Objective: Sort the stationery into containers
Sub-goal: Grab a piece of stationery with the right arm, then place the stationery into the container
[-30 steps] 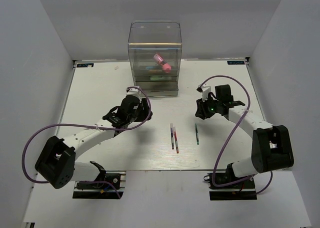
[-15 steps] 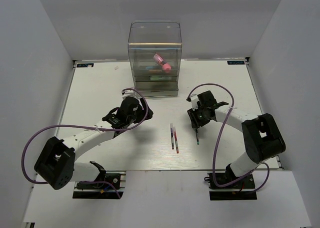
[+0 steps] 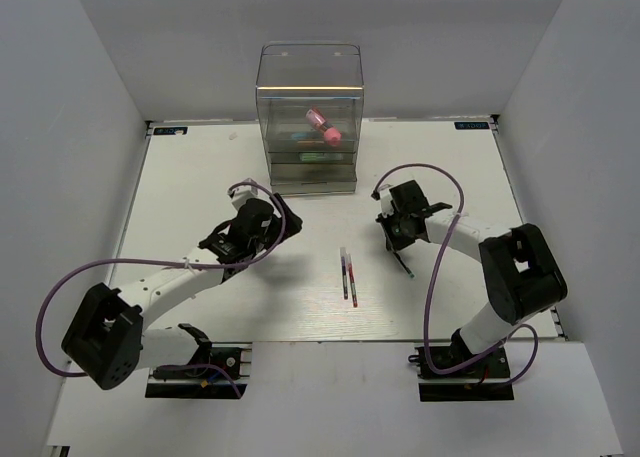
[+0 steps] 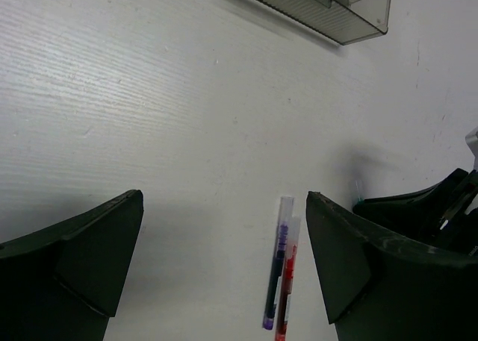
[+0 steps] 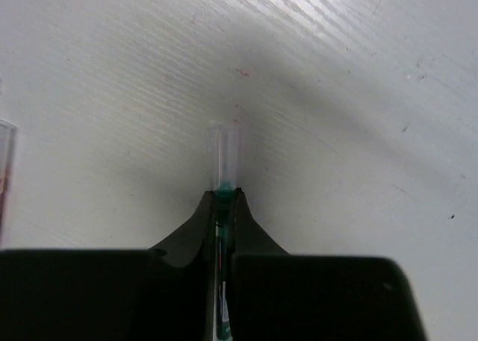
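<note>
The green pen (image 5: 222, 156) lies on the table, its clear cap sticking out past my right gripper (image 5: 224, 204), which is shut on its barrel. From above, the right gripper (image 3: 401, 235) is low over the pen (image 3: 407, 269). The purple pen (image 4: 277, 265) and red pen (image 4: 284, 290) lie side by side mid-table (image 3: 348, 275). My left gripper (image 4: 224, 201) (image 3: 283, 220) stands open above the table with nothing between its fingers, left of those pens. The clear organiser (image 3: 310, 117) stands at the back with a pink cylinder (image 3: 326, 126) and other stationery inside.
The organiser's bottom drawer edge (image 4: 328, 16) shows at the top of the left wrist view. Grey walls close in the white table (image 3: 200, 177) on three sides. Purple cables loop from both arms.
My right gripper came down onto the green pen and shut on it; the pen now lies slanted. The left gripper opened wider and drew slightly back.
</note>
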Controlling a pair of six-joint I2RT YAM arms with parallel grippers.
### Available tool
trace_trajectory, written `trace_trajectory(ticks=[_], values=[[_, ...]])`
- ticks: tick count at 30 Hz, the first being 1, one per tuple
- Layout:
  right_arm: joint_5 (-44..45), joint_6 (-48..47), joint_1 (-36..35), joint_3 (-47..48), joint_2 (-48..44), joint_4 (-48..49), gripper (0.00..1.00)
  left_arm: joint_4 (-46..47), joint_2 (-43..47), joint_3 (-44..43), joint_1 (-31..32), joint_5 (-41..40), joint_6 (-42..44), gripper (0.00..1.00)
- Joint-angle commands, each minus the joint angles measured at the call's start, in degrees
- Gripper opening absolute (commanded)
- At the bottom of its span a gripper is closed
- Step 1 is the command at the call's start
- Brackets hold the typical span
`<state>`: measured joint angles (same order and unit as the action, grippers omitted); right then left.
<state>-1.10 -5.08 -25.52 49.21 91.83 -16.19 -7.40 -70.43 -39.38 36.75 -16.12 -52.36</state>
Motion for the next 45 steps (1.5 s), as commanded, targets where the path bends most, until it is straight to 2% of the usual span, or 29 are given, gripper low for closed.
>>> trace_trajectory(ticks=[1,3,8,11,12,13,14,16,20,21,22,25,28,31,33,38,39,41,42,45], values=[[1.72,-3.24,-0.5,-1.49,2.31,-0.79,0.0,-0.6,0.66,1.4,-0.45,-0.76,-5.55,1.0],[-0.46,-5.37,-0.32,-1.22,1.34,1.32,0.0,-0.6,-0.14,1.41,-0.45,-0.15,-7.05,1.0],[-7.06,-19.67,-0.5,4.12,-3.76,7.91,0.0,-0.77,-1.28,1.93,-0.98,-0.14,-8.2,1.0],[-15.58,-29.15,-0.5,8.26,-4.29,10.47,0.0,-2.17,-1.9,0.53,-0.98,-0.14,-8.2,1.0],[-17.34,-30.76,-0.76,12.53,-3.68,10.12,0.0,-2.18,-2.42,0.53,-0.98,-0.14,-8.2,1.0],[-24.92,-32.52,-0.67,14.49,-2.98,9.42,0.0,-2.18,-2.43,0.53,-0.98,-0.14,-8.2,1.0],[-26.91,-36.02,-0.67,19.9,-0.36,7.07,0.0,-0.62,-2.43,1.05,-0.98,0.38,-8.72,1.0],[-33.49,-38.5,-0.94,24.07,2.02,4.08,0.0,0.36,-1.03,1.93,-0.98,0.39,-9.33,1.0],[-40.19,-45.17,-1.55,37.33,10.9,-0.94,0.0,0.2,1.61,3.78,-0.98,1.0,-12.58,1.0],[-40.73,-47.11,-1.55,40.23,13.0,-1.91,0.0,-1.03,1.62,4.3,-0.98,1.0,-13.9,1.0],[-41.95,-48.26,-1.81,42.87,15.28,-2.09,0.0,-1.65,2.4,4.31,-0.98,1.52,-14.61,0.96],[-42.58,-51.77,-2.69,47.98,19.87,-3.15,0.0,1.92,4.6,6.94,-0.98,2.5,-14.61,0.98],[-43.19,-55.12,-3.22,49.48,23.03,-1.67,0.0,6.85,6.44,9.66,-0.98,3.9,-12.52,1.0],[-42.49,-55.83,-3.49,48.7,24.8,4.73,0.0,8.1,5.93,9.67,-0.98,6.09,-9.71,1.0],[-41.97,-55.65,-3.58,47.56,26.02,9.56,0.0,7.06,4.26,8.01,-0.98,8.11,-7.77,1.0],[-41.61,-56.62,-3.49,49.22,29.89,10.39,0.0,2.66,-2.59,0.54,-0.98,10.85,0.04,0.97],[-41.44,-56.62,-3.4,49.49,30.16,9.95,0.0,2.13,-4.17,-0.26,-0.98,11.54,1.19,0.92],[-41.09,-56.88,-3.4,49.32,31.3,10.03,0.05,2.13,-5.5,-2.45,-0.37,11.55,3.65,0.89],[-40.82,-56.79,-3.14,49.05,31.48,10.64,0.12,2.13,-6.11,-3.07,-0.37,12.33,4.19,0.87],[-40.21,-56.79,-3.14,48.09,32.27,11.88,0.24,2.91,-7.26,-3.78,-0.37,14.27,5.42,0.83]])
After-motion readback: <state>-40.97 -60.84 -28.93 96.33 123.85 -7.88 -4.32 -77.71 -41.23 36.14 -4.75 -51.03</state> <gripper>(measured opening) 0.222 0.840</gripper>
